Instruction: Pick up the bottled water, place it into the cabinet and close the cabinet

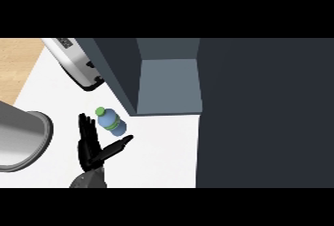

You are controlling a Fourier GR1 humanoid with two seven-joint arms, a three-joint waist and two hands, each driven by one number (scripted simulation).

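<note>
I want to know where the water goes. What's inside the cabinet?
The open cabinet shows only a bare grey floor and walls. Its door hides the right side. The bottle stands outside, beside the left hand.

Clear plastic bottle (112,122), matt white counter (163,150), glossy metal pot (26,141)

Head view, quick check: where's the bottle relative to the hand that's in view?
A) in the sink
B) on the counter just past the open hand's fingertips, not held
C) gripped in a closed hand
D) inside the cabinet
B: the bottle stands on the white counter between the straight fingers and thumb of the open left hand, outside the cabinet; nothing curls round it.
</note>
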